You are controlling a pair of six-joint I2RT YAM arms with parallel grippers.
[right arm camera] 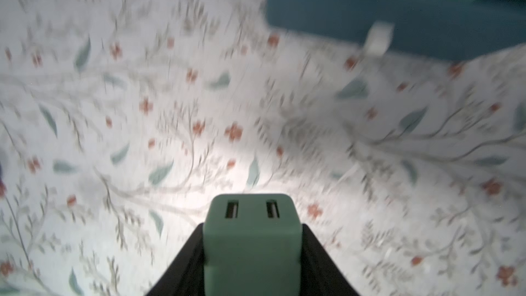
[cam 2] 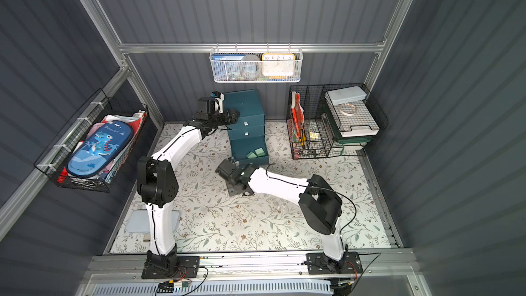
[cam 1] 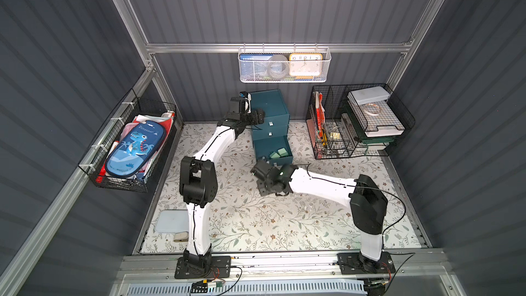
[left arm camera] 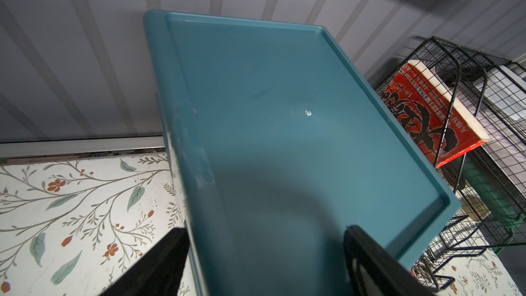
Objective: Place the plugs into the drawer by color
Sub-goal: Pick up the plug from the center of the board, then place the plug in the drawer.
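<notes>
**Green plug in the right claw, just short of the open drawer**

Your green plug (right arm camera: 252, 246) is pinched between the right claw's (right arm camera: 252, 230) jaws, which are partly closed onto its sides, slotted face outward. It hangs above the mat (cam 1: 256, 217), just in front of the bottom drawer (cam 1: 278, 161). That drawer stands open from the cabinet (cam 1: 270, 108), with two other green plugs (cam 1: 282, 152) lying inside. The upper drawers (cam 1: 270, 128) are closed. Your left claw (left arm camera: 264, 230) is up at the cabinet's top with its jaws spread wide and gripping nothing. The right wrist view is blurred.
</notes>
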